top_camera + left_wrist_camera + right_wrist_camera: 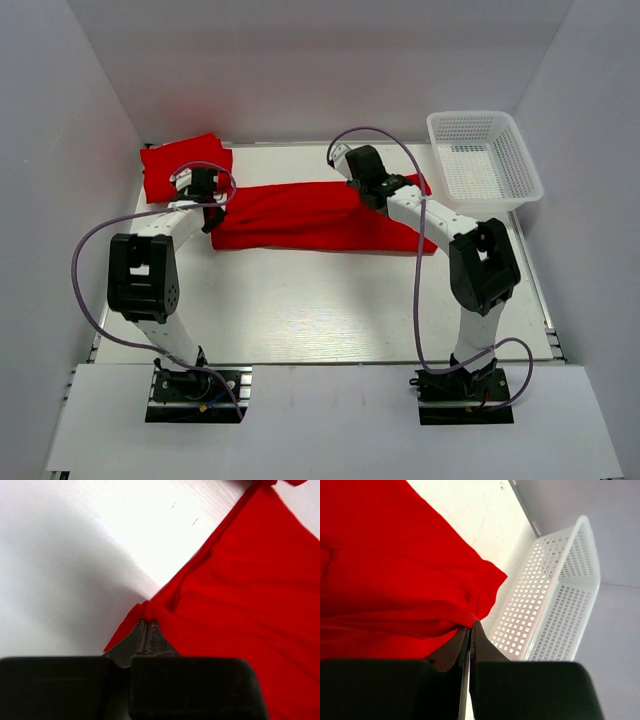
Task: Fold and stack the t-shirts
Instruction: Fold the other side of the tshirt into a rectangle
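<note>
A long red t-shirt (pixel 300 215), folded lengthwise, lies across the middle of the table. My left gripper (pixel 211 220) is shut on its left end; in the left wrist view the fingertips (pixel 146 622) pinch a corner of the red cloth (pixel 240 605). My right gripper (pixel 380 190) is shut on the shirt's far edge near its right end; in the right wrist view the closed tips (pixel 470 625) pinch a fold of cloth (pixel 385 580). A second red t-shirt (pixel 185 165) lies folded at the back left.
A white mesh basket (pixel 485 160) stands at the back right, just beyond the shirt's right corner; it also shows in the right wrist view (pixel 545 605). White walls enclose the table on three sides.
</note>
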{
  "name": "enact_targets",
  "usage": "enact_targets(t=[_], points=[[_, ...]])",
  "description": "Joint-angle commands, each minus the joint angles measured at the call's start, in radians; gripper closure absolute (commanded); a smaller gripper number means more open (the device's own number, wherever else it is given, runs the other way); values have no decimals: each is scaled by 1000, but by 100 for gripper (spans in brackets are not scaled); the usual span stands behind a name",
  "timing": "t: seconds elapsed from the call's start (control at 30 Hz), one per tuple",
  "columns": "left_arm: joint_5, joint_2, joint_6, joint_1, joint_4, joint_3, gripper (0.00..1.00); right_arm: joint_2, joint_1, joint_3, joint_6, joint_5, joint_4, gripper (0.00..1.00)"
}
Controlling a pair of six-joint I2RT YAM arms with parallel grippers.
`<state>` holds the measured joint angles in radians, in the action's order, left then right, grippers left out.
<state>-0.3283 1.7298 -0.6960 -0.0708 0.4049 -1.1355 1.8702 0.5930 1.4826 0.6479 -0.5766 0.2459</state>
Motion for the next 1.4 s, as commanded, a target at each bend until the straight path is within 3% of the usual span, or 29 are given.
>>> enact_targets(t=[0.0,0.17,0.27,0.3,0.33,0.37,0.43,0.57,0.7,0.83,0.87,1.07,1.37], points=[[0,34,29,9,-21,-78,100,58,-16,100,32,-14,35,100],[11,161,29,9,81,-228,100,171,-27,223,36,-6,56,99],[11,249,10,20,162,-343,61,254,-33,310,27,-12,46,47],[2,263,0,29,199,-365,45,309,-38,329,7,-12,38,15],[2,273,0,29,210,-397,38,325,-41,375,-1,3,30,10],[-8,274,0,29,221,-409,31,339,-42,416,-22,9,29,10],[-34,263,0,29,250,-431,0,368,-53,468,-79,11,32,10],[-75,196,-10,39,288,-422,0,262,-82,420,-237,72,53,10],[-92,133,3,39,308,-400,0,117,-113,164,-361,155,58,10],[-14,114,99,14,223,-350,0,9,-136,-22,-427,317,69,10],[65,114,119,14,197,-340,0,0,-137,-39,-429,323,69,10],[259,137,181,-4,31,-271,0,61,-151,-33,-430,316,66,10],[293,234,190,-23,23,-241,0,233,-182,86,-453,290,61,10]])
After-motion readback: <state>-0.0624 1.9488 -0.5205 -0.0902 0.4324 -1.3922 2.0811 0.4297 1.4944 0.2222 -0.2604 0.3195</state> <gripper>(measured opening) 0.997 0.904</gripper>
